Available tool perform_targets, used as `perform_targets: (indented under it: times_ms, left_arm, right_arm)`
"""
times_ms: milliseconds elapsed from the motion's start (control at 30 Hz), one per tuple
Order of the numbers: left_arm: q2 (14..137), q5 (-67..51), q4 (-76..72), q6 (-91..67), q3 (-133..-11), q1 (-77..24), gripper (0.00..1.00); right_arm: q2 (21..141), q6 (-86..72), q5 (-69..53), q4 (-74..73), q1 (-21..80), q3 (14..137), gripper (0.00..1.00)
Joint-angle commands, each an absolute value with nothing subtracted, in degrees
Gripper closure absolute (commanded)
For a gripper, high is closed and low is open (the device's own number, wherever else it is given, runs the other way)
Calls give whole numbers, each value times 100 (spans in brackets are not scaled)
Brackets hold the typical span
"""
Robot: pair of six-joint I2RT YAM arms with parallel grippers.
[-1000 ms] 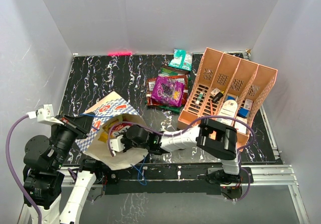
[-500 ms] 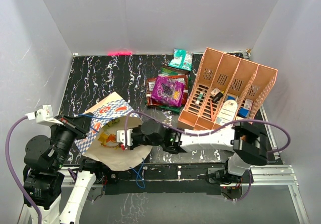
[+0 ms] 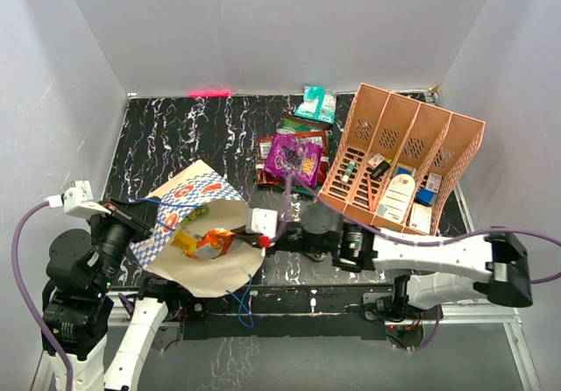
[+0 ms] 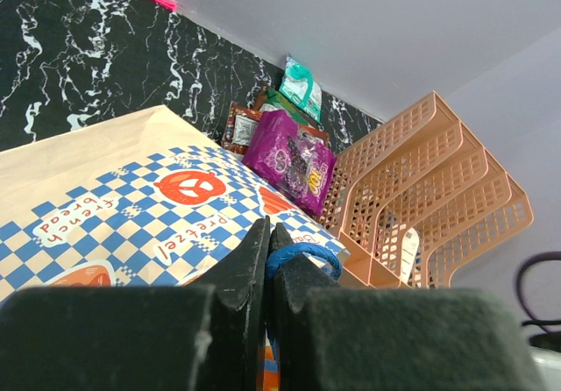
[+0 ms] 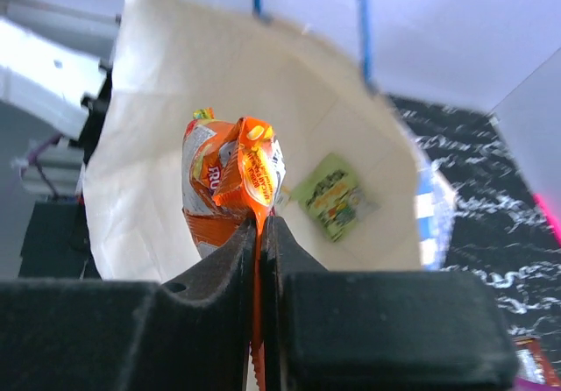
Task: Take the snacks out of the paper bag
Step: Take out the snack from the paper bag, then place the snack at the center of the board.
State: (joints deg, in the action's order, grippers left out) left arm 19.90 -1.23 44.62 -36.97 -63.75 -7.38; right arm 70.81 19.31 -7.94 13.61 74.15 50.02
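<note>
Paper bag (image 3: 200, 279) lies near-left, mouth facing right arm | left gripper (image 4: 269, 252) clenched on blue handle (image 4: 303, 252) | right gripper (image 5: 260, 233) at mouth, pinching orange packet (image 5: 230, 181), which trails bagward | green packet (image 5: 333, 196) deeper inside

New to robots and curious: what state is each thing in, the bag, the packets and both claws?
cream-white paper bag with blue diamond band: mouth open.
left gripper: shut on the bag's blue string handle.
right gripper: shut on crinkly orange packet at the bag's mouth.
small yellow-green packet: inside the bag.
shiny purple packet: out, on the table.
teal-green packet: out, on the table.
</note>
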Motion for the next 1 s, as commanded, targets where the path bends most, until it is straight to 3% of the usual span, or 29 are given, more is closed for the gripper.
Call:
perform_targets:
  times_ms: [0,300,533,633,967]
  left_arm:
    - [2179,176,4622,-3720,-6530,-765,100]
    - [2239,511,4857,-3753,-6542,-762,100]
    - [2267,568,4898,-3729,-6548,-765,100]
    - [2280,553,4880,-3733,-6556,-765,100]
    - [2308,415,4899,-3776,-6674,-765,100]
  right_arm:
    - [6084,1804,-387,1864,7427,5208,93]
    - [5155,3313,1139,1263,7420,5686,93]
    - [5413,3949,3046,1860,7102,5665,93]
    - [5780,3886,3052,1872,6417,5724,93]
    - [7566,3815,1073,2626,3711,6228,93]
